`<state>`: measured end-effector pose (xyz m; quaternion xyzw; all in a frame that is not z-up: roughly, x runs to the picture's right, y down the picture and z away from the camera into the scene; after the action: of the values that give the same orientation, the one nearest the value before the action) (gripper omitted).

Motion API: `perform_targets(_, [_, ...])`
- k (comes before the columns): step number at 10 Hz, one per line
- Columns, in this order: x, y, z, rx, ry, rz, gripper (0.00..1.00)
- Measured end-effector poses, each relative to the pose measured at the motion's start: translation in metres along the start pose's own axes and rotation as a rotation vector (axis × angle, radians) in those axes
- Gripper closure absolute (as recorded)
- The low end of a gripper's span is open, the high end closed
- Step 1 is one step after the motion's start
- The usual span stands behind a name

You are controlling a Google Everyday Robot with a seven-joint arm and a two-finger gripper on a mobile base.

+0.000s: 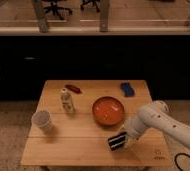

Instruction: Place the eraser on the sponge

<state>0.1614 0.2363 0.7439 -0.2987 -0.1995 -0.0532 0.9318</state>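
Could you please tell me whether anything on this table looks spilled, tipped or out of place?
Nothing stands out. The cup and small bottle stand upright, and nothing is spilled. The eraser is tilted only because the gripper holds it near the front edge of the table.

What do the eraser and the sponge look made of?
Eraser, held in the gripper near the front right of the table: likely felt or foam, matte black with white stripes. Sponge, back right: probably soft foam, dull blue, no glint.
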Motion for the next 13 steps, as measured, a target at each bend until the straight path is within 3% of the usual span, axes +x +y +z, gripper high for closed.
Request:
perform_targets(4, [-0.010,-0.024,-0.031,0.034,-0.046,-0.003,1.00])
perform_targets(13, [-0.013,-0.115,-0.051,0.107,-0.083,-0.014,1.00])
